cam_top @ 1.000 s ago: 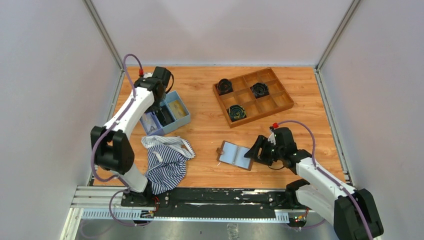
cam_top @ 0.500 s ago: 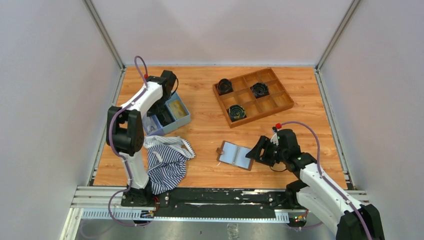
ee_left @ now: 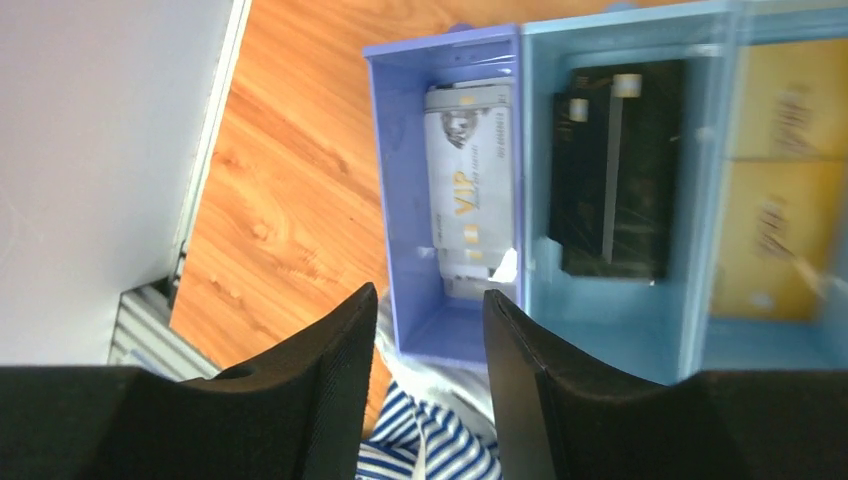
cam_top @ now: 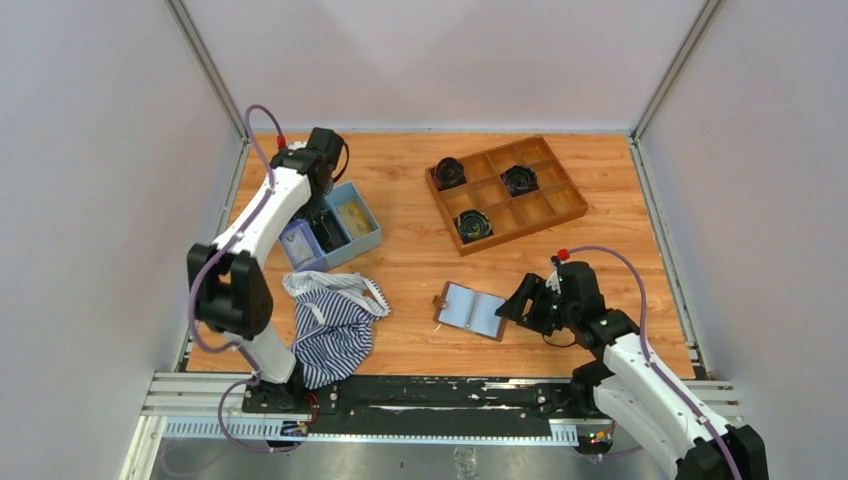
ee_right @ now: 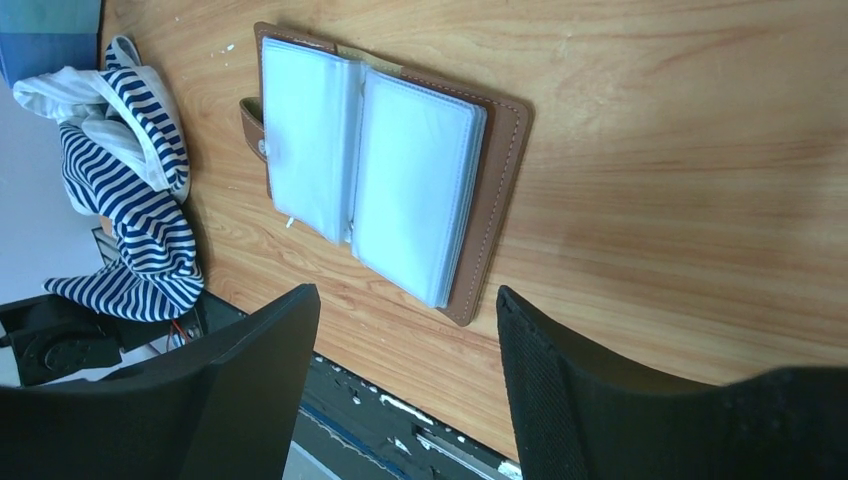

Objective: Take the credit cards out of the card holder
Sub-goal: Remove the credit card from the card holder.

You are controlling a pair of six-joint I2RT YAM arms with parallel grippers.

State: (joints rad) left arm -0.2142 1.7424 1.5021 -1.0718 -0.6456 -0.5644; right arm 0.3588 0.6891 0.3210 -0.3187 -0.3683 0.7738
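Top view: shows the card holder (cam_top: 472,310) lying open on the desk (cam_top: 420,270), toward the front edge, sleeves up. Puts the right tool (cam_top: 512,306) just beside the holder's right edge, apart from it. Puts the left tool (cam_top: 318,222) over the light-blue tray (cam_top: 366,226) at the left. Also takes in a striped cloth (cam_top: 330,322) in front of that tray and a wooden grid tray (cam_top: 507,193) further back.

Left wrist: shows the left tool's fingers (ee_left: 320,380) parted by a narrow gap, gripping nothing, above a purple-blue compartment (ee_left: 395,200) with a VIP card (ee_left: 468,190) flat inside. Shows a black item (ee_left: 615,170) in the next compartment.

Right wrist: shows the right tool's fingers (ee_right: 250,390) spread wide and empty, hovering over the open holder's pale sleeves.
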